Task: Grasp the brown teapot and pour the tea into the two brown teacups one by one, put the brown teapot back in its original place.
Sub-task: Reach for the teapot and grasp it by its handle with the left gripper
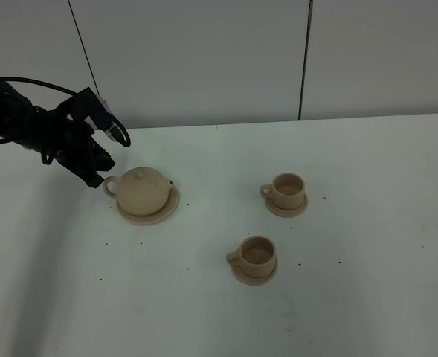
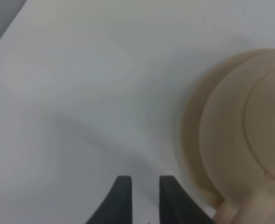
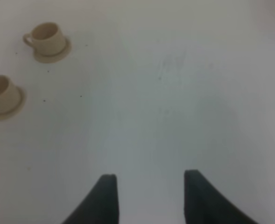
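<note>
Barely begun: teapot (image 1: 144, 190) sits on its wide saucer (image 1: 168, 211); far cup (image 1: 288, 190) and near cup (image 1: 256, 255) await pouring. Left claw (image 2: 142, 183), narrowly parted and empty, is beside the teapot. Right claw (image 3: 149, 193) gapes wide, empty.

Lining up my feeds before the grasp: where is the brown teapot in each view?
Exterior high: brown teapot left of centre, on its wide saucer.
Left wrist: blurred close-up, just beyond the left gripper.
Right wrist: not in it.
Shared landmark: the saucer's rim, in the exterior and left wrist views; the right wrist shares only the two teacups with the exterior.
</note>
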Action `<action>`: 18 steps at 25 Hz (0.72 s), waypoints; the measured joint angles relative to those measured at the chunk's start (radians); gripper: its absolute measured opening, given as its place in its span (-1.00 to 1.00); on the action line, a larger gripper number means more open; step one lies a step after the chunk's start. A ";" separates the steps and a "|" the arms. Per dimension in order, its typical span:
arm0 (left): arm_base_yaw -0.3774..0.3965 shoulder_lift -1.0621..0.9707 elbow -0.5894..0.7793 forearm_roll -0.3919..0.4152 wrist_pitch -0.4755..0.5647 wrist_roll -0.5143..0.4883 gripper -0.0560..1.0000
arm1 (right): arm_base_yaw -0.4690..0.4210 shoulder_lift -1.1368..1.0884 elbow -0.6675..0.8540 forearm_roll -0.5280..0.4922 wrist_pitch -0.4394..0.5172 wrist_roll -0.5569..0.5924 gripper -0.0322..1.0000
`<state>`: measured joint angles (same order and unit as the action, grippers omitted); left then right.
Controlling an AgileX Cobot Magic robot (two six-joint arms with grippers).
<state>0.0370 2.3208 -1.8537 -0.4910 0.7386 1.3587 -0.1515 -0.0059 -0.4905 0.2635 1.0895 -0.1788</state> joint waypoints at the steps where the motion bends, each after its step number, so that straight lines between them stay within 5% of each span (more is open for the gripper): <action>1: -0.001 0.000 0.000 0.000 0.000 -0.001 -0.49 | 0.000 0.000 0.000 0.000 0.000 0.000 -0.31; 18: -0.024 0.028 0.000 0.004 0.000 -0.020 -0.49 | 0.000 0.000 0.000 0.000 0.000 0.000 -0.31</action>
<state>0.0126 2.3491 -1.8537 -0.4875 0.7383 1.3384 -0.1515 -0.0059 -0.4905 0.2635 1.0895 -0.1788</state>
